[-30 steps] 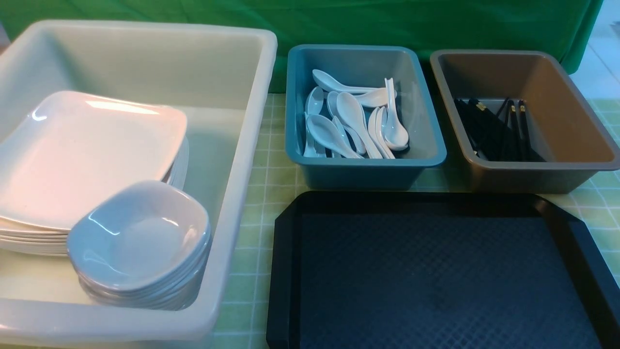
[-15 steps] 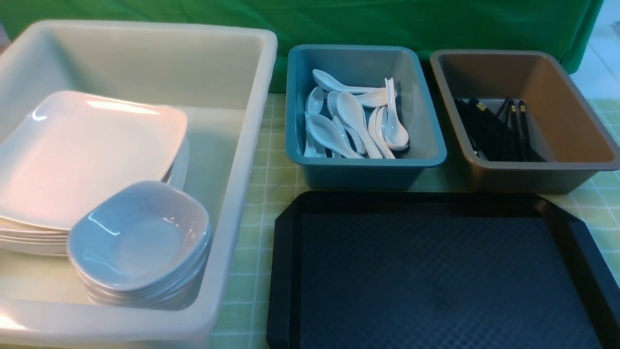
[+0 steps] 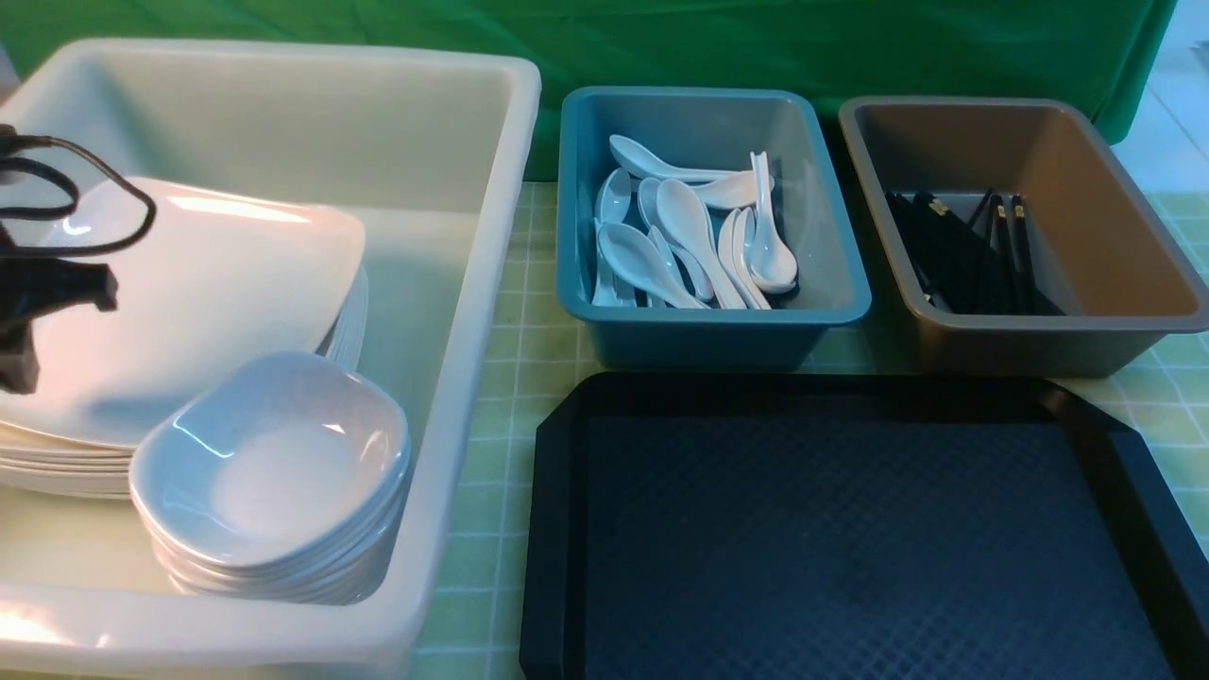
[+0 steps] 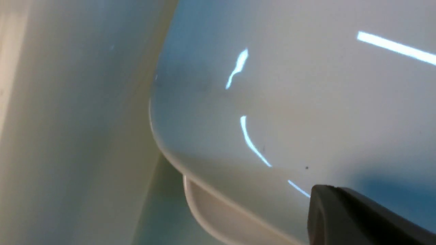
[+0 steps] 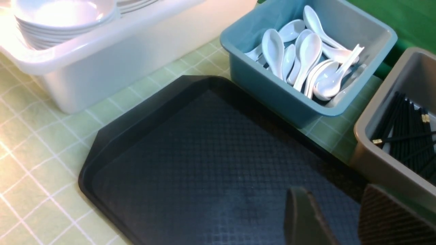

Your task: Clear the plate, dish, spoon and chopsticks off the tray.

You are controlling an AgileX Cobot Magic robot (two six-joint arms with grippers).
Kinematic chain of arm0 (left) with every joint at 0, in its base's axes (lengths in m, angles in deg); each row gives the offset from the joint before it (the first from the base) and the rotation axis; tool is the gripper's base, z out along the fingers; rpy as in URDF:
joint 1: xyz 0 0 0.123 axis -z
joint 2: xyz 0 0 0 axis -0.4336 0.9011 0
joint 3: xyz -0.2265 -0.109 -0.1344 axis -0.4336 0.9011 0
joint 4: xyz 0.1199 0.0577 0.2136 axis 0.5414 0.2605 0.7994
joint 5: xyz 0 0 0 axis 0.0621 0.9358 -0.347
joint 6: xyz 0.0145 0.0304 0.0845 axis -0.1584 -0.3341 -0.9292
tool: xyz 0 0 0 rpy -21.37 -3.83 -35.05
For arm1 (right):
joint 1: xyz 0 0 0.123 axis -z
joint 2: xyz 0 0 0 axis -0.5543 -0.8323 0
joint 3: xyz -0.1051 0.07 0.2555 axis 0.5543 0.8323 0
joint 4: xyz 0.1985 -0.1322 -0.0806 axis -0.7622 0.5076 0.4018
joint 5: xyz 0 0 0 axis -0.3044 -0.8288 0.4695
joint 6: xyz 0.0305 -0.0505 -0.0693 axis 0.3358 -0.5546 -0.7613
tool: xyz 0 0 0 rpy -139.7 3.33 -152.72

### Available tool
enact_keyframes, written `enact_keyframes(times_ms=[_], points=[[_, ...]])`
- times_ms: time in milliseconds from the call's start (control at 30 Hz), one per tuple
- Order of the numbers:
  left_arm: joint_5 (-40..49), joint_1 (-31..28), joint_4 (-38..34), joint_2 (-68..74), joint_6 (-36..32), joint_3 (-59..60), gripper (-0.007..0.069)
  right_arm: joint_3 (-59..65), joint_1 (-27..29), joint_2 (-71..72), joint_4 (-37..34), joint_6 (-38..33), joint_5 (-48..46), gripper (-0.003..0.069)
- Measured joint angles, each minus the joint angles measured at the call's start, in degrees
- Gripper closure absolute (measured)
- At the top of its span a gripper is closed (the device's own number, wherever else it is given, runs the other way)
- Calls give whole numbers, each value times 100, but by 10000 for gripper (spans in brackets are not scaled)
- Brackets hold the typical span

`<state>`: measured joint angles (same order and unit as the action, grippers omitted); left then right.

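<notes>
Over big white tub | left gripper closed empty above large glossy white squarish plate | go down, push top plate straight on stack | right gripper parted, empty, over black diamond-textured tray.

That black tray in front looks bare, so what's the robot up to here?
The tray holds nothing now. The plates and small bowls are stacked in the white tub, the spoons lie in the teal tub, the chopsticks in the brown tub. The left arm is over the plates, its fingers shut; the right gripper hovers over the tray, holding nothing.
</notes>
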<state>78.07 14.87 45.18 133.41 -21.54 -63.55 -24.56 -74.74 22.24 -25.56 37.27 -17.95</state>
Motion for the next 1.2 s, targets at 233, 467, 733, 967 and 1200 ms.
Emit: enact_keyframes(times_ms=[233, 467, 733, 967, 1200], points=[[397, 0, -52, 244, 34, -5, 642, 0, 0, 0, 0, 0, 0, 419], [765, 0, -283, 349, -7, -68, 641, 0, 0, 0, 0, 11, 0, 419], [1161, 0, -471, 179, -134, -100, 641, 184, 0, 0, 0, 17, 20, 419], [558, 0, -470, -555, -137, -69, 641, 404, 0, 0, 0, 17, -20, 419], [594, 0, -433, -656, -137, -50, 641, 404, 0, 0, 0, 17, -20, 419]])
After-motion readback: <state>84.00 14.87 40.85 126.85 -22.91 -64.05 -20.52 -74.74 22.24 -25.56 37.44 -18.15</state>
